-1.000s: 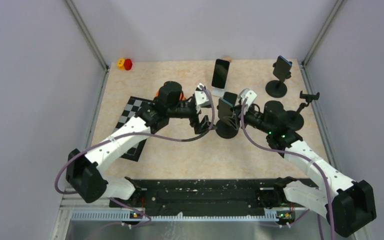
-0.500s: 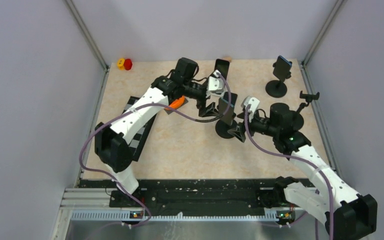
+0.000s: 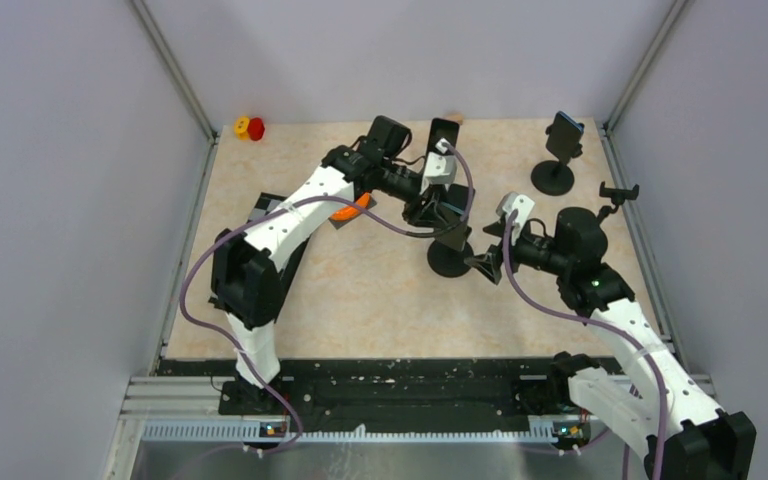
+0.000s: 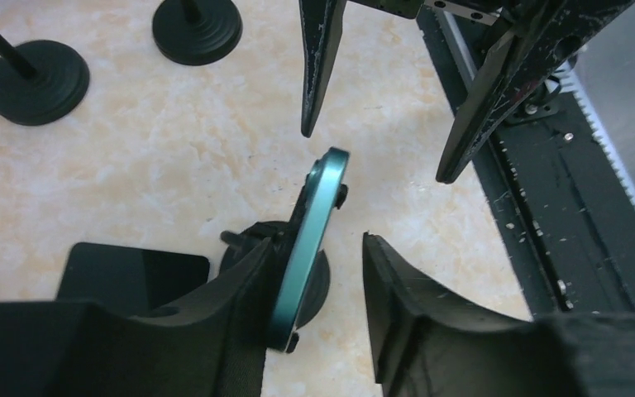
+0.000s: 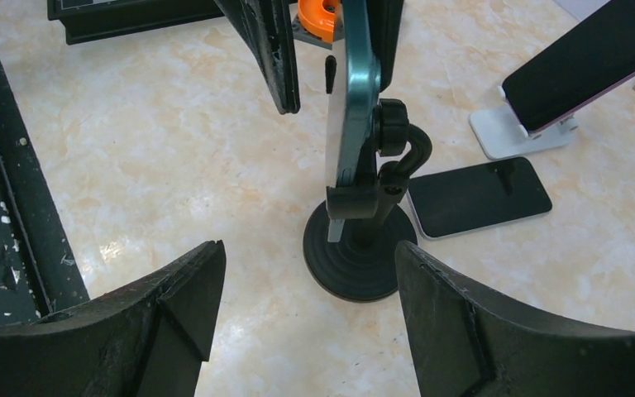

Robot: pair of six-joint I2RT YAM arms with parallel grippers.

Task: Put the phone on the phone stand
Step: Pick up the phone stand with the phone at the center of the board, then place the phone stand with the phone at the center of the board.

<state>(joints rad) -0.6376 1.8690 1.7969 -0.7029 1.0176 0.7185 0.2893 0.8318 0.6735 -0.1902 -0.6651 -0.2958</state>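
The left gripper (image 4: 316, 242) straddles the teal phone (image 4: 321, 190), jaws apart: one finger against its face, the other clear of it. The right gripper (image 5: 307, 248) stands wide open, facing the phone stand (image 5: 355, 263), whose clamp holds the phone nearly upright above the table (image 5: 157, 141)
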